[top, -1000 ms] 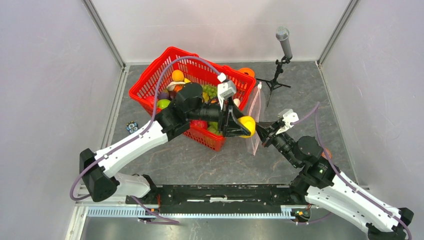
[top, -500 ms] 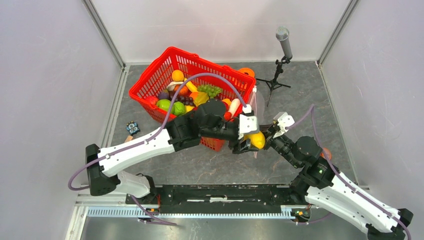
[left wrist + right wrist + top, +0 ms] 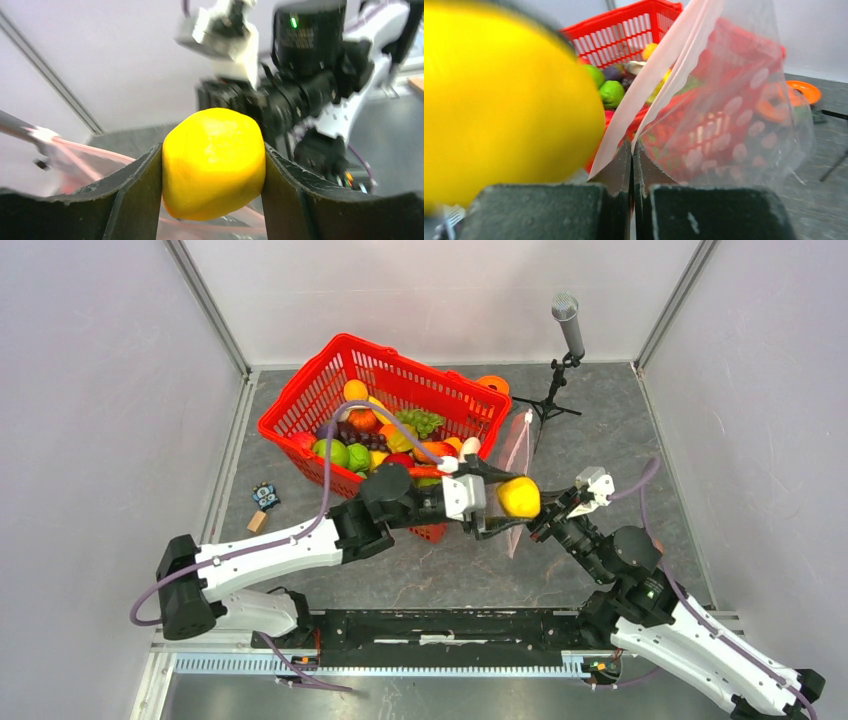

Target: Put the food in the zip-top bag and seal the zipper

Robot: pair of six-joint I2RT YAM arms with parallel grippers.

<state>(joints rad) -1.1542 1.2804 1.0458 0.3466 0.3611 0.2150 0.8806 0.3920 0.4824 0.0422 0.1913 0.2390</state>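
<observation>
L gripper (image 3: 517,502) grasps a yellow toy fruit (image 3: 214,167) across its middle. The jaws stand wide but press both flanks, w/ the fruit held out at the fingertips. It hangs in the air just beside the mouth of the zip-top bag (image 3: 734,115). R gripper (image 3: 633,150) is clenched tight on the bag's edge at the zipper (image 3: 659,70). Two pale-pink strips run up from the pinch and part a little, so the mouth is only slightly agape. The bag rises slack from that one hold. The rest of the food (image 3: 380,435) lies in the red basket (image 3: 300,405) behind the bag.

Handling, as a judgement: the fruit looks hard, glossy and light — rounded, so an off-centre squeeze could let it squirt out. The present hold across the widest part looks sound. The bag is thin, floppy film w/ no stiffness of its own. The zipper strip is prob. the only firm part, so that's the place to grip. With one pinch point the mouth may collapse — the fruit likely has to nudge a lip aside to get in. Zipper not yet sealed.
</observation>
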